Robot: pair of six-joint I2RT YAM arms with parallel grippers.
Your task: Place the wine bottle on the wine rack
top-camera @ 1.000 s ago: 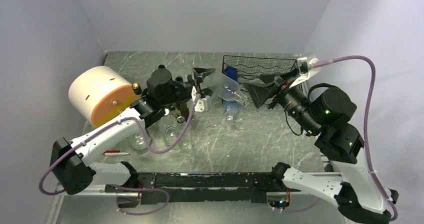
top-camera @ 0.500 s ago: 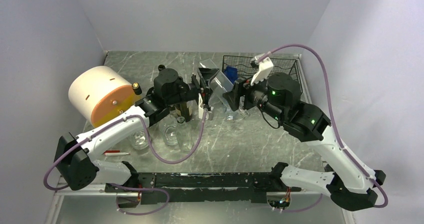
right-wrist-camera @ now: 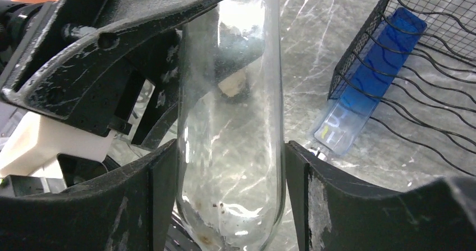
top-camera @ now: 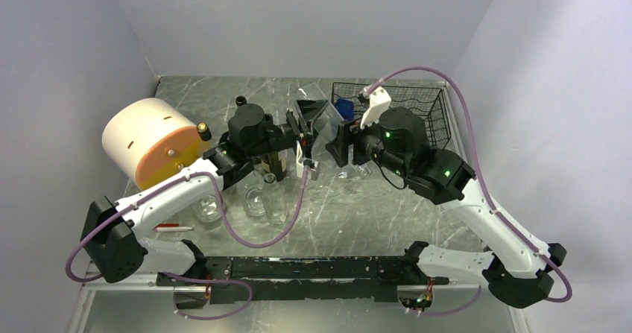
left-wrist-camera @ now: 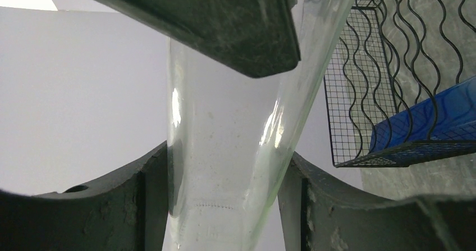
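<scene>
One wine bottle (top-camera: pixel 325 126) between both jaws, one wine rack (top-camera: pixel 431 103)

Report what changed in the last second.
The right gripper swung left from the rack and now straddles the bottle; whether it grips is unclear. The left gripper still holds it. The rack, blue bottle and jars stayed put.

A robot lab cell; plain white walls (top-camera: pixel 298 20) enclose a marbled table (top-camera: pixel 358 206) with a black mounting rail (top-camera: pixel 313 267).
</scene>
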